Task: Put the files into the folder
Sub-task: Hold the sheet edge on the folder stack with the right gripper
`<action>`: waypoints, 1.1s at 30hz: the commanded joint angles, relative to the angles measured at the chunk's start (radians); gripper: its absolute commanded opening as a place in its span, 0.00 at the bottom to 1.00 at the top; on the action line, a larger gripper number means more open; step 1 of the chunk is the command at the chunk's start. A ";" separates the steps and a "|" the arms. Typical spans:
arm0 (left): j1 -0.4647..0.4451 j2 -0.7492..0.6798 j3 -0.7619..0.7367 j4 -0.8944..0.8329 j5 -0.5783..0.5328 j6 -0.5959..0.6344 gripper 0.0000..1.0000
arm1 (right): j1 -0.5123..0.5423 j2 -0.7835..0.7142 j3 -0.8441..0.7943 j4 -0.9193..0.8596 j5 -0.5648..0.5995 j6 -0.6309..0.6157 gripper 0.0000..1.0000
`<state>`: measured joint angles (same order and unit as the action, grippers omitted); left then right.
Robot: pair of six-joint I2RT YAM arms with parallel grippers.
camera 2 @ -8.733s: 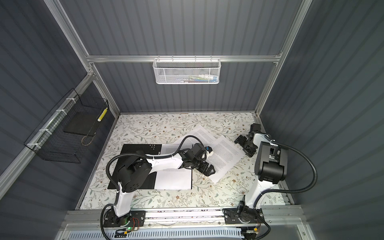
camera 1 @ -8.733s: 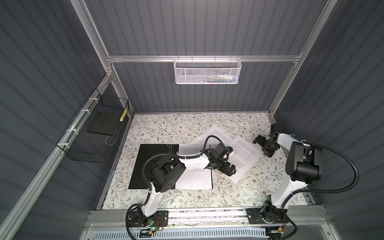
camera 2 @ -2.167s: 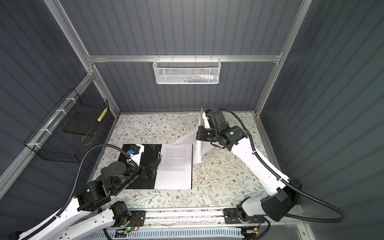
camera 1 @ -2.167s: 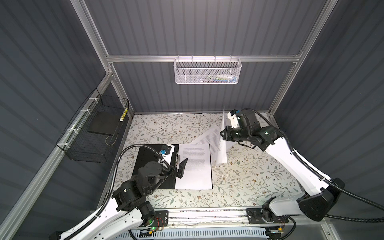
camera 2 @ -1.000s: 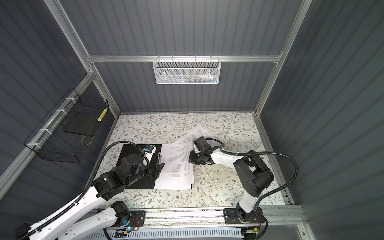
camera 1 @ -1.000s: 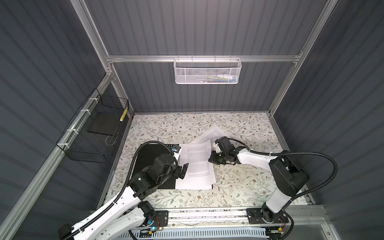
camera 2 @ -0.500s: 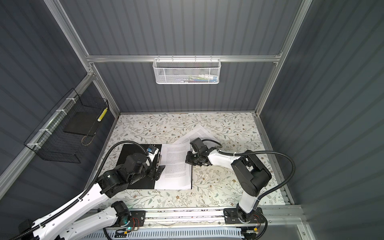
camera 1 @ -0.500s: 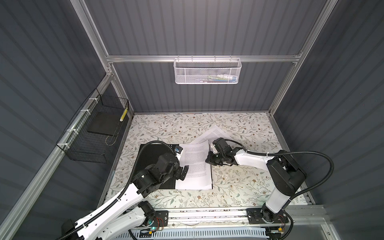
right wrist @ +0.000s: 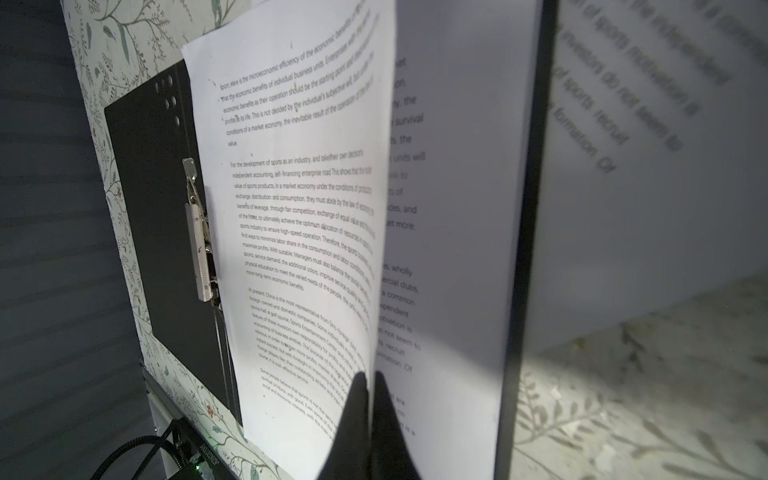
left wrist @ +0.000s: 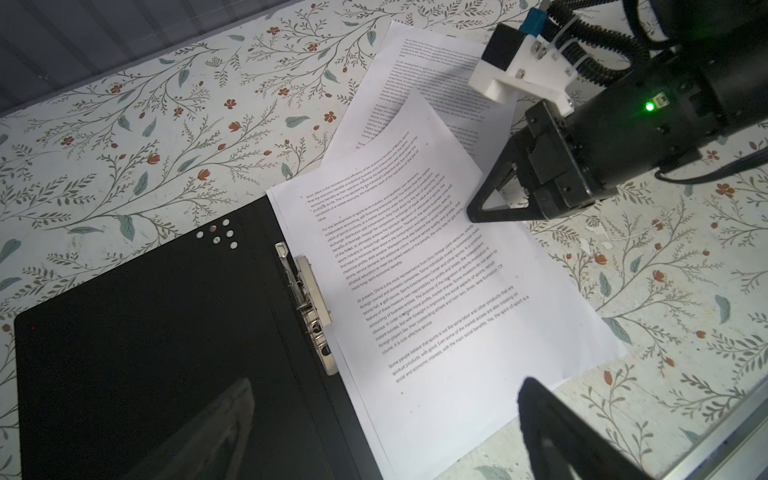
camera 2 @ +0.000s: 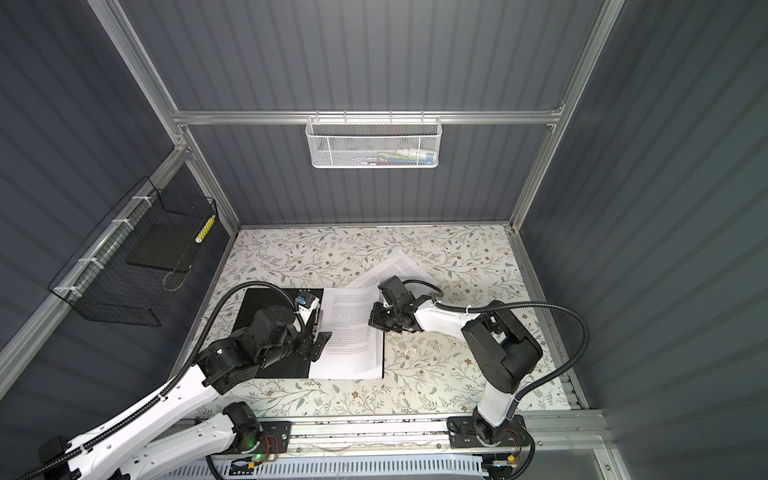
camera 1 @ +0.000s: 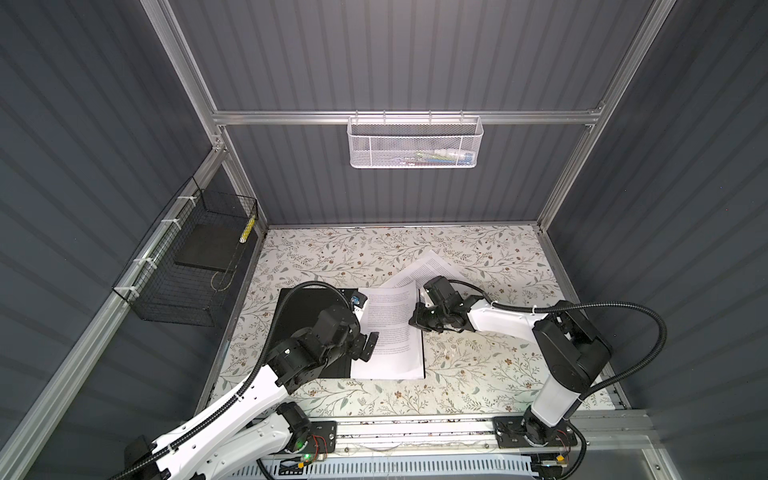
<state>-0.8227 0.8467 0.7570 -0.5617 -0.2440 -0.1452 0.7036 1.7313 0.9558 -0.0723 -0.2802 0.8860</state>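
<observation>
**A:** Where do we find the folder?

**B:** We see the folder (camera 1: 291,316) lying open and flat on the flowered bench (camera 1: 478,365), on the left arm's side. Its black inside faces up, and there are small pale dots (left wrist: 218,237) at one far corner. A metal clip (left wrist: 311,299) runs along the spine.

**A:** And the files?

**B:** We see the files (camera 1: 395,357) stacked on the folder's right half, just beside the clip. The top sheet (camera 1: 390,307) sits askew on the stack, and its outer edge curls up off the paper below. A far sheet (camera 1: 432,266) lies on the bench beyond the folder, with one corner tucked under the top sheet.

**A:** What do we make of the right gripper?

**B:** We see the right gripper (right wrist: 368,380) pinched tight on the raised outer edge of the top sheet. In the right wrist view its two dark fingertips meet with the paper between them.

**A:** And the left gripper?

**B:** We see the left gripper (left wrist: 386,386) spread wide with nothing in it. It hangs over the folder, one finger above the black cover and the other above the stack's near corner. It touches neither.
</observation>
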 commanded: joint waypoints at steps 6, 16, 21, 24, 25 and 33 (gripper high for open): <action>0.008 -0.001 0.035 -0.017 0.028 0.005 1.00 | 0.015 0.027 -0.002 0.008 0.007 0.014 0.00; 0.010 -0.001 0.036 -0.019 0.037 0.006 1.00 | 0.023 0.027 -0.006 0.011 0.007 0.020 0.00; 0.010 0.002 0.037 -0.018 0.040 0.006 1.00 | 0.027 0.031 -0.003 0.013 0.007 0.022 0.00; 0.010 0.002 0.036 -0.018 0.041 0.005 1.00 | 0.028 0.031 -0.005 0.014 0.008 0.024 0.00; 0.010 0.001 0.037 -0.018 0.040 0.005 1.00 | 0.028 0.032 -0.005 0.015 0.007 0.024 0.00; 0.010 0.003 0.037 -0.019 0.044 0.005 1.00 | 0.030 0.028 -0.005 0.012 0.012 0.025 0.00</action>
<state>-0.8181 0.8474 0.7586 -0.5617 -0.2150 -0.1452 0.7273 1.7443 0.9558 -0.0582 -0.2802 0.9089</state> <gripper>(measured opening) 0.998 0.046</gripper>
